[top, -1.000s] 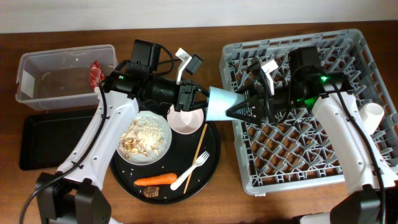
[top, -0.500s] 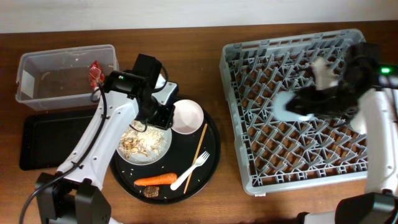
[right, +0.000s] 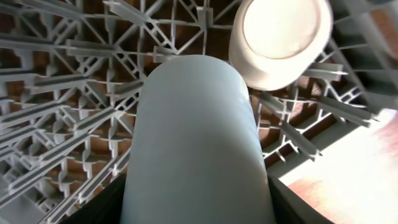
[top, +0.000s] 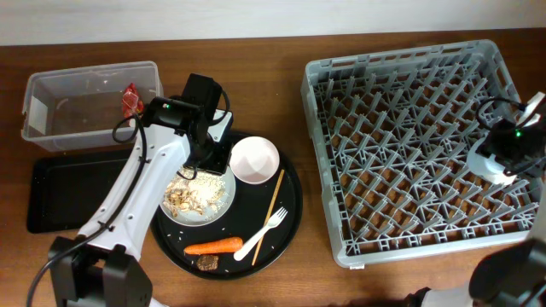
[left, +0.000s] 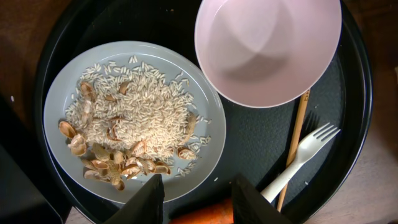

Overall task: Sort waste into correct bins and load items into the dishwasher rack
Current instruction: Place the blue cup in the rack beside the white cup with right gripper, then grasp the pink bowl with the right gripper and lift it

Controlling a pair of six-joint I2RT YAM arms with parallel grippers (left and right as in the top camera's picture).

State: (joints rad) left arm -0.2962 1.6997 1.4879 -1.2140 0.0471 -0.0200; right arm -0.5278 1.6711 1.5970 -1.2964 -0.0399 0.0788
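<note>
**Loading barely started, most sorting left**

Right gripper (right: 196, 199) clamps blue cup (right: 196, 143) at the right edge of the rack (top: 401, 111), beside white cup (right: 280, 40) already in. Wrapper (top: 130, 100) sits in tub (top: 51, 85). Left gripper (left: 199, 202) open, empty, above plate (left: 68, 93) of rice (left: 137, 118). Bowl (left: 267, 50), fork (left: 298, 155), chopstick (left: 295, 143), carrot (top: 215, 246) wait on round tray (top: 290, 222).

text: none legible | labels, brands: none | numbers, signs: none

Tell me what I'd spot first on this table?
A huge square grey plastic crate fills the right side, where the right claw holds a small light blue cup. In the middle, a round black tray carries a white round plate of rice, a pale pink bowl and an orange carrot.
</note>
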